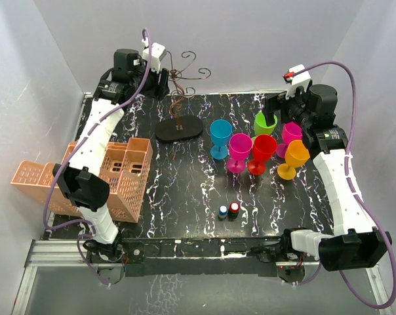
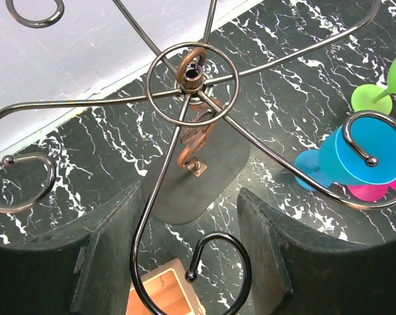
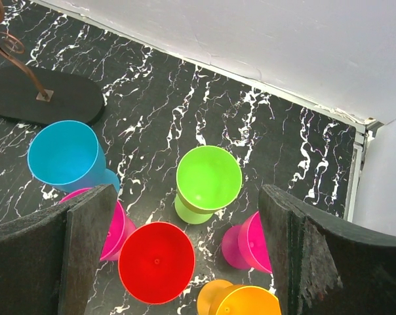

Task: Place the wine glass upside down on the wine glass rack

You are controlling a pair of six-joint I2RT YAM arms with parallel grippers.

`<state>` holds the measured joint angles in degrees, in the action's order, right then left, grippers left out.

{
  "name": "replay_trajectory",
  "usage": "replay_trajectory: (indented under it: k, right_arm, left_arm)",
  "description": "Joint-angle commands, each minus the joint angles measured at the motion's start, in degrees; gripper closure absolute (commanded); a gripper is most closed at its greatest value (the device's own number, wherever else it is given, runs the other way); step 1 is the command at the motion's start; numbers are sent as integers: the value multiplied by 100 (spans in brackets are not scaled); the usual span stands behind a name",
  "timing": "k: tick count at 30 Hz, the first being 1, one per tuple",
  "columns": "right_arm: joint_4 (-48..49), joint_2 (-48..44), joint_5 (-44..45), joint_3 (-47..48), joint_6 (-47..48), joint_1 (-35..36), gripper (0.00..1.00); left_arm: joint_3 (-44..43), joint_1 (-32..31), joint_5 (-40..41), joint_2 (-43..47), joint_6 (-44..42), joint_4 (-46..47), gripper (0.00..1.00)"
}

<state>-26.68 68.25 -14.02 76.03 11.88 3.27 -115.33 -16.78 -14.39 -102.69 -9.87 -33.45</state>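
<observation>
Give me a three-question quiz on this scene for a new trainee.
1. True or false: a glass already hangs upside down on the wine glass rack.
2. In the right wrist view, which glass shows between the fingers of the right gripper? A red glass, B green glass, C orange glass.
3. Name the colour of the glass nearest the rack's base.

Key: 1 false; 2 B; 3 blue.
</observation>
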Motion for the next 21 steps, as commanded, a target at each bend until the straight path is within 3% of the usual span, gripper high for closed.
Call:
replay_trajectory:
  k: [1, 21]
  right_arm:
    - [355, -13, -109, 87, -37, 9, 2]
    - [-20, 87, -432, 243, 278, 17, 2]
  left_arm:
    - [234, -193, -507, 611, 474, 114, 78]
    - [1261, -319, -336, 1613, 655, -176, 82]
